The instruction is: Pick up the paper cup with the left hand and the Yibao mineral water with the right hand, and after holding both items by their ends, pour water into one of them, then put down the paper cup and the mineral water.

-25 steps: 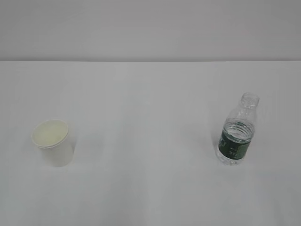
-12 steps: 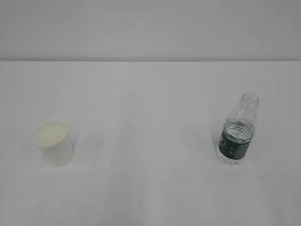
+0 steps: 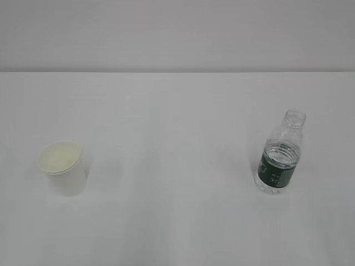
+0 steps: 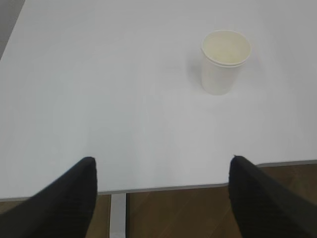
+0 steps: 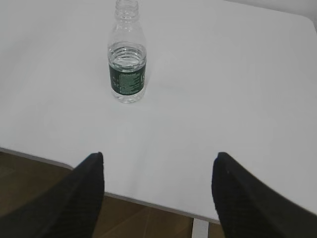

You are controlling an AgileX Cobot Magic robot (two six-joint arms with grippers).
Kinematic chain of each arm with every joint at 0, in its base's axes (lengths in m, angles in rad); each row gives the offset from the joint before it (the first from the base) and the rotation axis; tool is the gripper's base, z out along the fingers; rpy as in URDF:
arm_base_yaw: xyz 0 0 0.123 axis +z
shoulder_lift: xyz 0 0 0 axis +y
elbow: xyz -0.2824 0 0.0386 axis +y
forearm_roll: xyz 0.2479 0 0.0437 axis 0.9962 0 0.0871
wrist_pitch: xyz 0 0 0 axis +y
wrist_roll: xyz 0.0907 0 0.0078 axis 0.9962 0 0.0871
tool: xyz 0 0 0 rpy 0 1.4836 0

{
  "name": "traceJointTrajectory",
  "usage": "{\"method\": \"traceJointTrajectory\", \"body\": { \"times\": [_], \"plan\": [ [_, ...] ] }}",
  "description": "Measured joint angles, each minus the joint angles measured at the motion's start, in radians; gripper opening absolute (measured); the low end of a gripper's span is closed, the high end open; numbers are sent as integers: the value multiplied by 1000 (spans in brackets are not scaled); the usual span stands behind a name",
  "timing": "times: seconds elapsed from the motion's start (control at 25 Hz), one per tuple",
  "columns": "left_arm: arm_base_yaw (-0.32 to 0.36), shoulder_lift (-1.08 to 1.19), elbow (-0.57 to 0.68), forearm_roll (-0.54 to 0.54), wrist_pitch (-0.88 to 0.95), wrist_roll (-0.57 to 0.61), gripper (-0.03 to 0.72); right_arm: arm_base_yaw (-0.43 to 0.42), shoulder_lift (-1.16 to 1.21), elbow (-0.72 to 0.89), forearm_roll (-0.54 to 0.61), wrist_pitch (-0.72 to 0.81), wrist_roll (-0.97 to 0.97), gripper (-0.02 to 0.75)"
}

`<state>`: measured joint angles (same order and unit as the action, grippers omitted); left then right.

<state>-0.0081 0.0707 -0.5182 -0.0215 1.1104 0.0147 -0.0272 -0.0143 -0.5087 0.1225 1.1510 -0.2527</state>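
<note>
- The paper cup [image 3: 62,168] stands upright on the white table [image 3: 177,221], mouth up, on the left side of the exterior view. That suits the left hand [image 4: 161,191], which the task gives the cup to.
- The Yibao mineral water [image 3: 280,160] stands upright on the right side, well apart from the cup. Its neck is capless and water fills roughly the lower part, up to about the top of the green label. Standing upright keeps the water in, and it sits on the side that the right hand [image 5: 158,188] serves.
- In the left wrist view the jaws of the left hand are spread wide, with nothing between them. They hang back over the near table edge, with the cup [image 4: 225,62] ahead and a little to the right of their centre line.
- In the right wrist view the jaws of the right hand are likewise wide apart and empty, also back at the table edge. The bottle [image 5: 127,62] lies ahead and left of centre.
- Neither arm shows in the exterior view, so both are judged to be at the start of their approach, with no step of the task done.
- The wide spread likely leaves room to close round each of the 2 round bodies. The cup is light and thin-walled, so a hard squeeze could crush it, and the open bottle could spill if knocked.
</note>
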Motion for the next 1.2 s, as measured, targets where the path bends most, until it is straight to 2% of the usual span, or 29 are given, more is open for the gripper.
{"method": "traceJointTrajectory", "body": {
  "times": [0.24,1.2],
  "plan": [
    [0,0,0,0,0,0,593,0,0,0,-98,0,157,518],
    [0,0,0,0,0,0,588,0,0,-4,-108,-30,180,518]
  ]
}}
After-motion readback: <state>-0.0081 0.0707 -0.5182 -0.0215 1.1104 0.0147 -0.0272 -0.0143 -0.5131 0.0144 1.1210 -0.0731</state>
